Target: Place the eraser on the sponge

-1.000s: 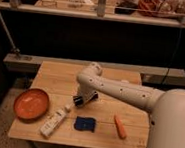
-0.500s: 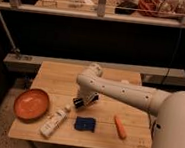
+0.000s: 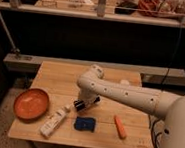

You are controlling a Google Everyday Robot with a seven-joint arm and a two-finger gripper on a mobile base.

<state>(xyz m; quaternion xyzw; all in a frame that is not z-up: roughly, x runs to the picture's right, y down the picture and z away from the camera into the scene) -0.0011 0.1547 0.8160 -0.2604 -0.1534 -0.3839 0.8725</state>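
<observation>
Robot arm is at the eraser (image 3: 80, 105) just short of the sponge (image 3: 85, 123) on a wooden table (image 3: 60, 77).

Nearest the camera, the flat, ragged-edged blue sponge is lying between a white plastic bottle (image 3: 54, 122) and an orange carrot-shaped stick (image 3: 120, 126). Just behind it the gripper (image 3: 85, 105) is hovering low, seemingly clenched on the eraser, a small black block with a white edge. The carry looks under way; next, the block is needing a short shift over the pad, then a gentle release. A glossy round orange bowl (image 3: 31, 103) is sitting at left.

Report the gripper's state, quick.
Gripper: low over the table, just behind the sponge, at the eraser; whether it holds it cannot be told.
</observation>
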